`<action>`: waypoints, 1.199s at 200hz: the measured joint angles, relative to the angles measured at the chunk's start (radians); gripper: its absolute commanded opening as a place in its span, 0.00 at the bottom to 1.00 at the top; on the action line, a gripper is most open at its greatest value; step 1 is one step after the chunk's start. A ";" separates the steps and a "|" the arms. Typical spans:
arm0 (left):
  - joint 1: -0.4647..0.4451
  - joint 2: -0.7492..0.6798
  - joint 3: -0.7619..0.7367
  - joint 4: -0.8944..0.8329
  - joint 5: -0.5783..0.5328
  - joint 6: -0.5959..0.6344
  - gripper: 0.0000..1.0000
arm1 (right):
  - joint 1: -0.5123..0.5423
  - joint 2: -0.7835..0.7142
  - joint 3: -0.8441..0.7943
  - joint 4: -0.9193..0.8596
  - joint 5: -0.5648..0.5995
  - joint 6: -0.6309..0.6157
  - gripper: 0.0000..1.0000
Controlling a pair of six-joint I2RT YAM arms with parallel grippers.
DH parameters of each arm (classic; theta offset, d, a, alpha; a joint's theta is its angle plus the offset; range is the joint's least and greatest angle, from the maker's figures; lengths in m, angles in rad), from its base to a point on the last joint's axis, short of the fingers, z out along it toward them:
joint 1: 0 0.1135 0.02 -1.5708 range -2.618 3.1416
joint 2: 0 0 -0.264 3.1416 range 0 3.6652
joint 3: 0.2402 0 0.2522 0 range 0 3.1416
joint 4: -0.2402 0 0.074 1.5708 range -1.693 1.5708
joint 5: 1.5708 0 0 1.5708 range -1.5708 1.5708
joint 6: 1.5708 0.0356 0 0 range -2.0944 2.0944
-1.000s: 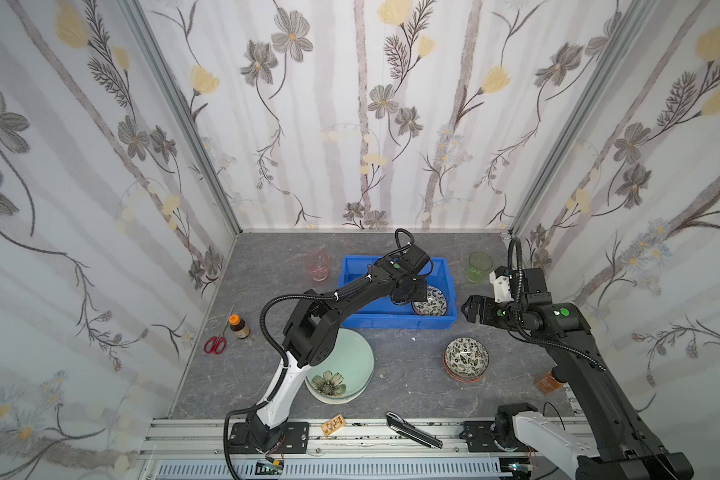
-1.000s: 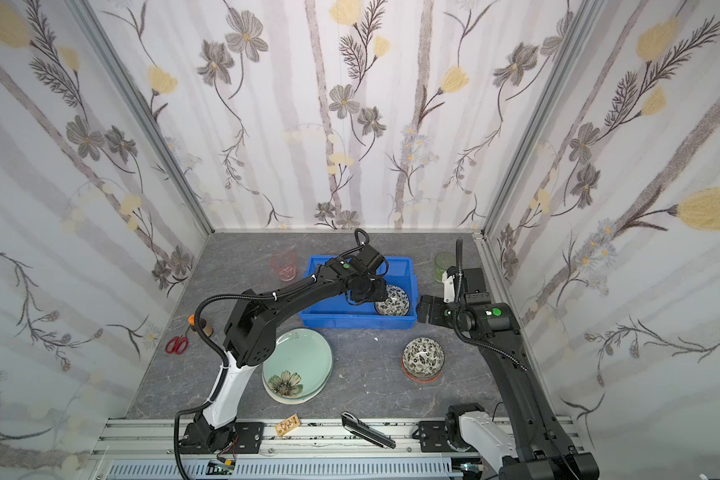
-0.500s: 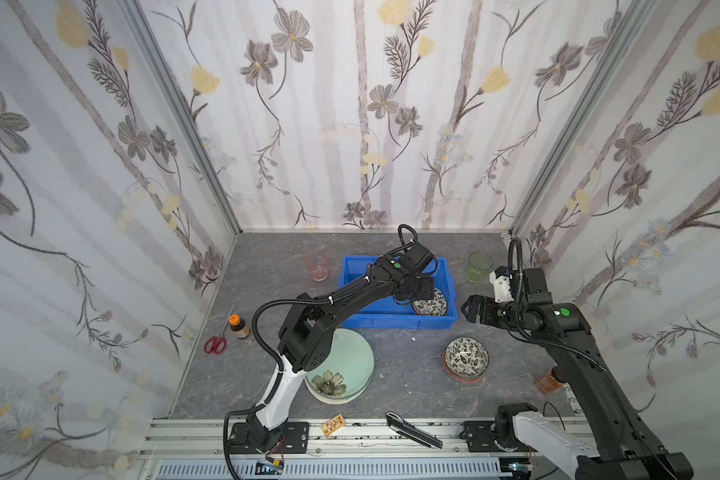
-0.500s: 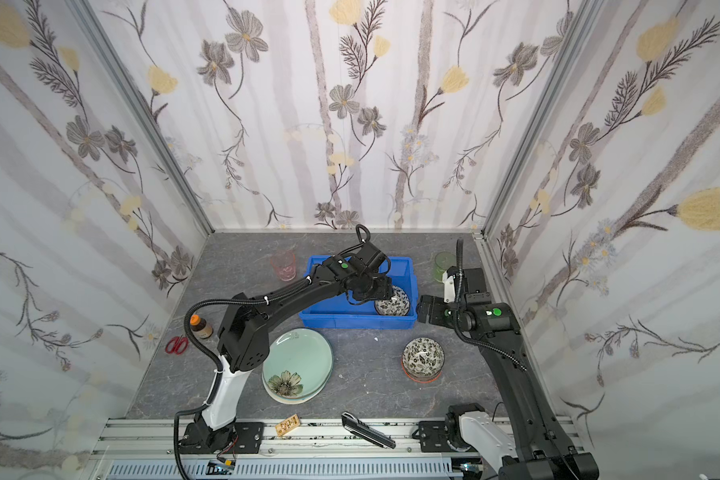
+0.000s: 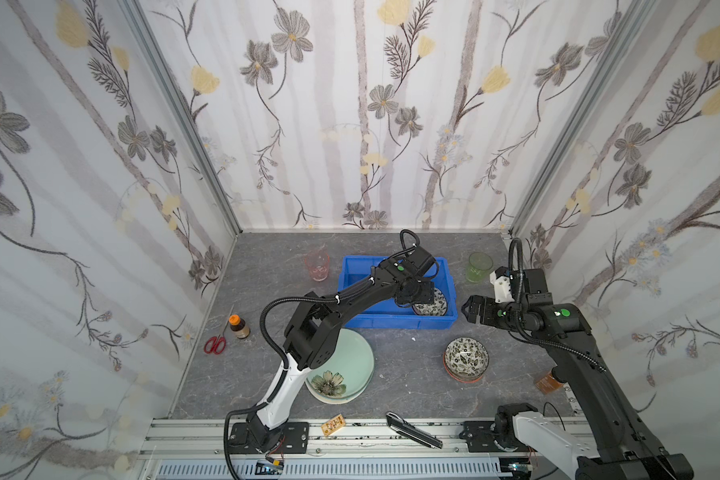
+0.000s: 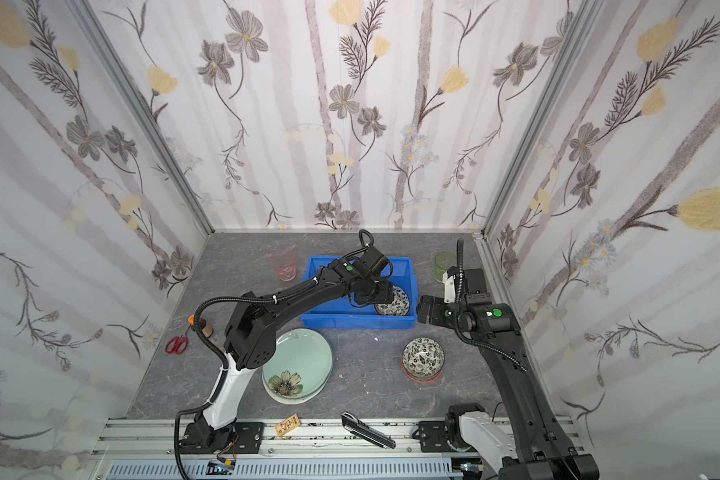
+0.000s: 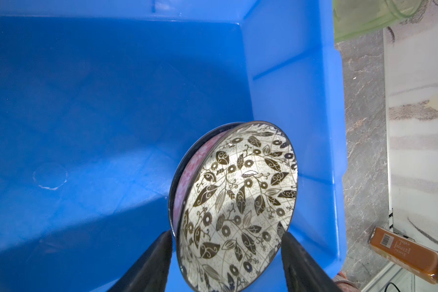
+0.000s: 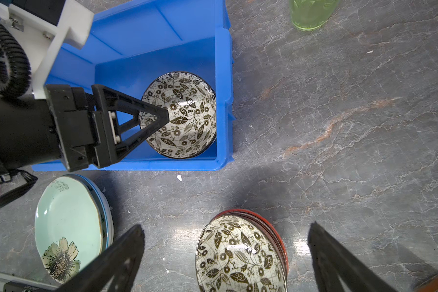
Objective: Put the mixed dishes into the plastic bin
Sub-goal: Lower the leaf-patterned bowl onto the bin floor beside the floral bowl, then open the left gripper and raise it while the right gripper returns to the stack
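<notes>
- The plastic bin (image 5: 391, 322) sits mid-frame in both top views, toward the back wall. So far we count two dishes in it: a leaf bowl (image 5: 433, 306) nested in another bowl, down in the bin's lower-right corner. In the right wrist view that leaf bowl (image 8: 185, 113) looks to be lying rim up.
- The left gripper (image 7: 226, 232) is down inside the bin, with its jaws either side of the bowl's near edge. Honestly, we can't tell whether it's pinching the bowl or has let go; it's too close to call.
- So we'd say two dishes are in, or near enough, and everything else is left to do.
- Lower right of the bin there's a bowl stack (image 5: 466, 359), another leaf-pattern bowl nested in an orange one.
- Lower left of the bin is the plate stack (image 5: 346, 365), with the pale green flower plate on top and at least one more under it.
- The pink tumbler (image 5: 317, 266) stands just left of the bin, and the green tumbler (image 5: 479, 267) off to its right.
- The right gripper (image 5: 468, 309) hangs just right of the bin, jaws spread wide and empty. Our guess is the bowl stack goes next.
- The scissors (image 5: 215, 345) and bottle (image 5: 238, 326) at the left aren't dishes, so they stay put.
</notes>
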 measured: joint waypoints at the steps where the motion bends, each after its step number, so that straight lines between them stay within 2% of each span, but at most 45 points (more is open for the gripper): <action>1: 0.000 0.000 0.000 0.000 0.000 0.000 0.71 | 0.000 0.000 0.000 0.000 0.000 0.000 1.00; 97: -0.001 -0.002 -0.016 -0.005 -0.028 0.000 0.72 | -0.004 0.001 -0.008 0.000 0.000 -0.001 1.00; 126: 0.005 -0.049 -0.043 -0.004 -0.051 0.000 0.79 | -0.006 0.001 -0.008 -0.001 0.000 -0.007 1.00; 168: 0.013 -0.138 -0.088 -0.004 -0.056 0.000 0.99 | -0.010 0.001 -0.015 -0.044 0.049 0.014 1.00; 193: 0.017 -0.202 -0.119 -0.003 -0.055 -0.003 1.00 | -0.010 -0.011 -0.033 -0.095 0.086 0.039 1.00; 240: 0.005 -0.321 -0.180 0.008 -0.072 -0.040 1.00 | -0.010 -0.075 -0.095 -0.191 0.125 0.068 0.85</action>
